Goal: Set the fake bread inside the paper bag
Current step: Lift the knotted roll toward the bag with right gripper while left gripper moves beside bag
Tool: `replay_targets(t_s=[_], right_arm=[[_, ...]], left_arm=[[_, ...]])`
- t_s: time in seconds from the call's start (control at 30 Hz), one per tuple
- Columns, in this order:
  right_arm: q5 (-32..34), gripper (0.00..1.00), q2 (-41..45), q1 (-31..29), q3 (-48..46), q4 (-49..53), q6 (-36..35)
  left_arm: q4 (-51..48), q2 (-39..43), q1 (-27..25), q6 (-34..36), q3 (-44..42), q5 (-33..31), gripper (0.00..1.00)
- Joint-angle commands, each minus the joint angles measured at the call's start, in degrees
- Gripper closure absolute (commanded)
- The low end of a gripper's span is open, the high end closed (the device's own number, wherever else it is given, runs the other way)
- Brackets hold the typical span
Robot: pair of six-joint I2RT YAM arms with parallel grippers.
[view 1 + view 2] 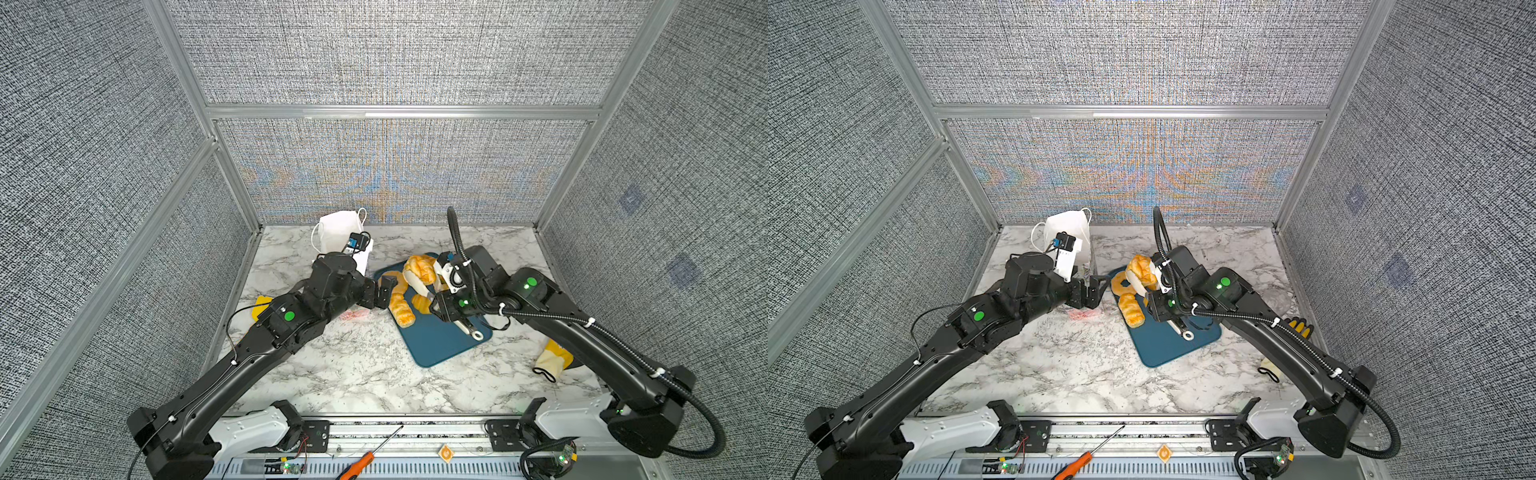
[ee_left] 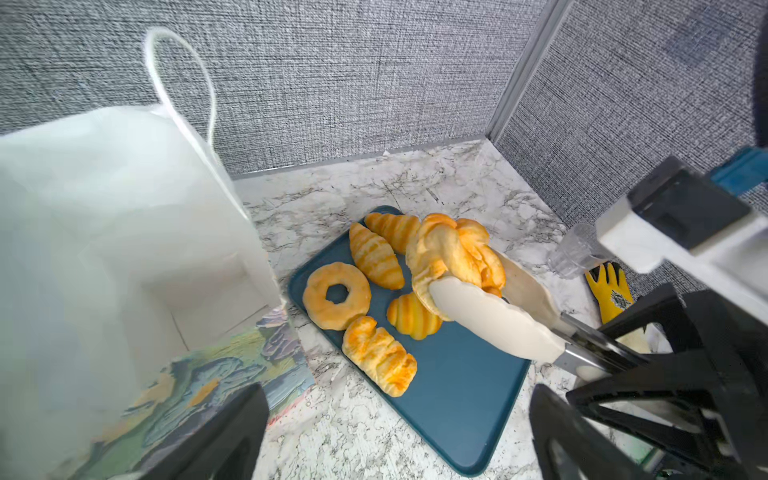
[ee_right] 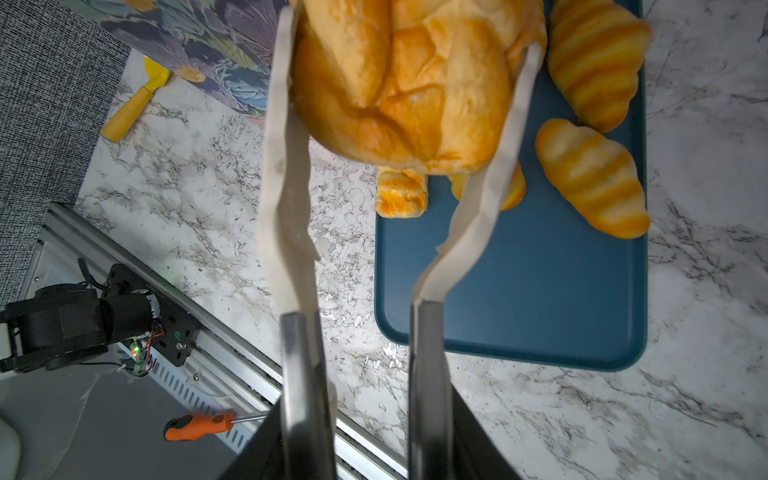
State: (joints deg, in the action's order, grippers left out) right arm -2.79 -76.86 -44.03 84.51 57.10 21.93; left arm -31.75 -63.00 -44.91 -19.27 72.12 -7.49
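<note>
**Hazards.** The paper bag (image 1: 340, 232) stands at the left rear of the surface (image 1: 353, 374) with its mouth open, and nothing holds it. The left pincer (image 1: 385, 294) is spread wide and empty. It sits just beside the bag's printed wall, between bag and tray (image 2: 457, 415); contact cannot be confirmed. In my judgement an unsteadied bag may tip or slide if the load or the tongs (image 2: 490, 320) catch its rim. The left arm also sits close to the mouth in both top views, so a crossing approach risks a collision. The knotted bun (image 3: 407, 83) is held only through the tongs, out near their tips. It looks soft and glossy, so it may slip or rotate if tilted. It also looks broad for that narrow mouth.

**Position.** The doughnut (image 2: 336, 295) and four other pieces lie on the tray. The bun is raised above the tray's far end, clamped between the tong blades and well ahead of the right pincer (image 1: 444, 305). That pincer is pressed onto the tong handles.
</note>
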Motion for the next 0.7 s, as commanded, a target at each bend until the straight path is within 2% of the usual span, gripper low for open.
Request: replay_targets(t_s=[0.0, 0.3, 0.67], right_arm=[[-1.14, 0.55, -0.88, -0.44, 2.79, -2.35, -1.49], [-2.51, 0.55, -5.1, -3.14, 11.38, -4.09, -3.07], [-4.5, 0.55, -13.74, -6.35, 22.52, -6.04, -6.62]], left_arm=[[-3.32, 0.77, 2.16, 2.09, 1.87, 1.01, 0.01], [-9.32, 0.48, 7.4, 4.96, 7.05, 3.66, 0.01], [-11.17, 3.94, 13.32, 5.19, 5.58, 3.72, 0.01]])
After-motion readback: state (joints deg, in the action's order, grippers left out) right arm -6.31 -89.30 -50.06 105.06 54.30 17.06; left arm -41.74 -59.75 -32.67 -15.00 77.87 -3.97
